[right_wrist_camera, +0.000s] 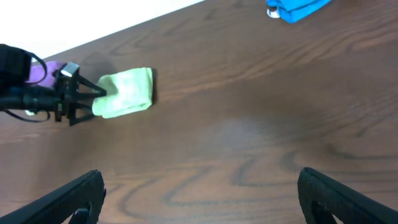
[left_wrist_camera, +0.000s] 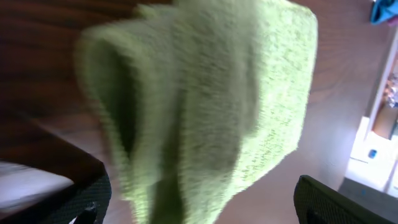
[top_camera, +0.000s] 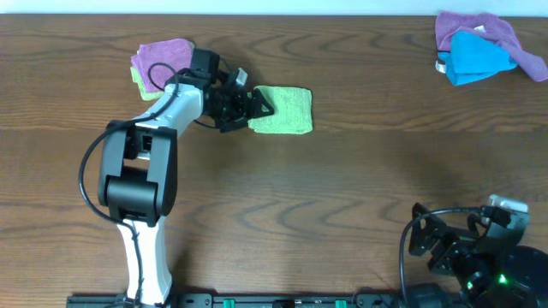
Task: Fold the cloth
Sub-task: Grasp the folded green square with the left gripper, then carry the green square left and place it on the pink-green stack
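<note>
The cloth (top_camera: 285, 110) lies folded small on the table (top_camera: 360, 171), so the job looks almost done. The left gripper (top_camera: 259, 104) is wide open at its edge, holding nothing. The right gripper (top_camera: 428, 235) is open too

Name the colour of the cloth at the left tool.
The cloth is lime yellow-green, best seen from the left wrist.

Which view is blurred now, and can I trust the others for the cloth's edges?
Left wrist: the cloth fills the frame, smeared, with bright glare at the right edge. Overhead: sharp, evenly lit, cloth outline clear by the left gripper. Right wrist: clear, cloth small and far, pale sheen on the table.
</note>
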